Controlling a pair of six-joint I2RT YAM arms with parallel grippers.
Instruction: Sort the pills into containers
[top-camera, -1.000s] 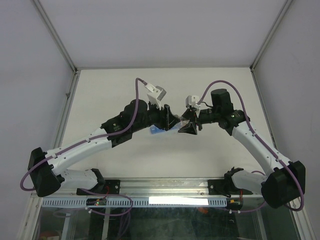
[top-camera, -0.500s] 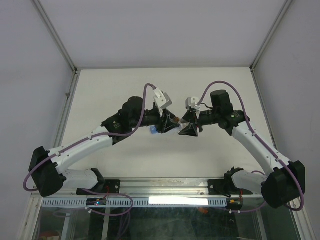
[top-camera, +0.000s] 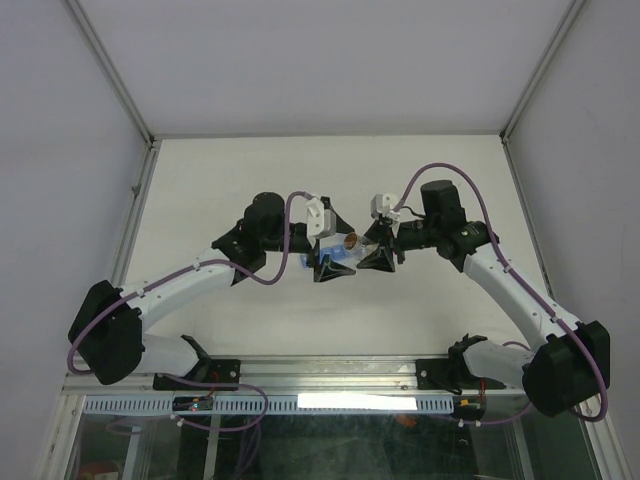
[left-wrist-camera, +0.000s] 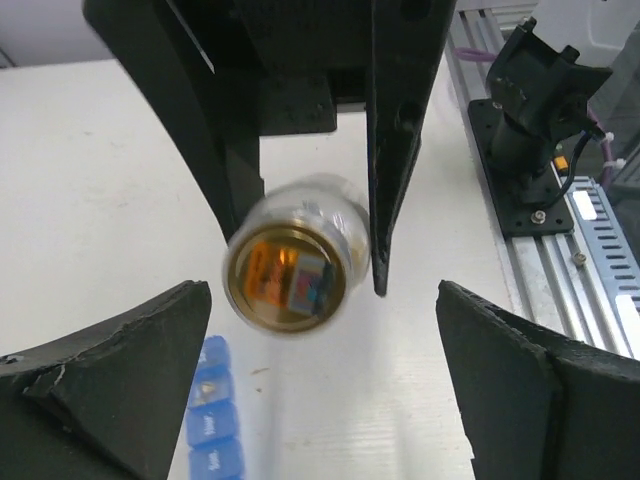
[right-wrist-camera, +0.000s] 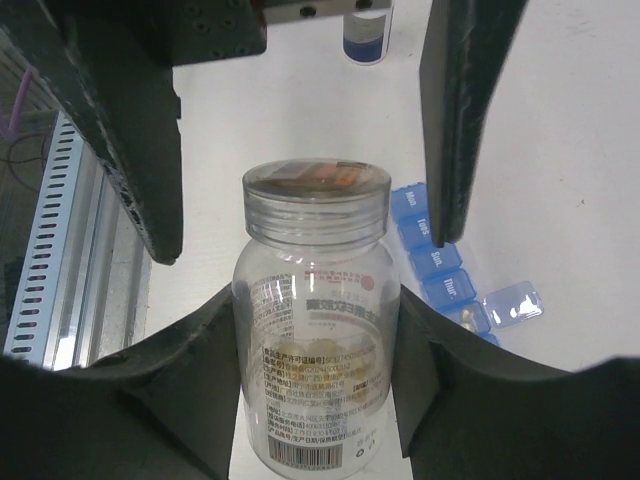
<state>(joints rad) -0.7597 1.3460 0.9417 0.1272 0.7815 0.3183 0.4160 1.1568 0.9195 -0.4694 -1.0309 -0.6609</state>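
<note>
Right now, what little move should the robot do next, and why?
Probably close the left gripper on the cap and twist. The right gripper holds the bottle, the cap looks on, and the left gripper stands open around it without touching. No pills can reach the blue pill organizer until the bottle opens.

Clear bottle (right-wrist-camera: 315, 340), capped and labelled, tan pills (right-wrist-camera: 322, 372) inside, gripped between right fingers (right-wrist-camera: 150, 400). Blue containers (right-wrist-camera: 438, 268) on tabletop (right-wrist-camera: 560, 150) just beside; one lid open.
</note>
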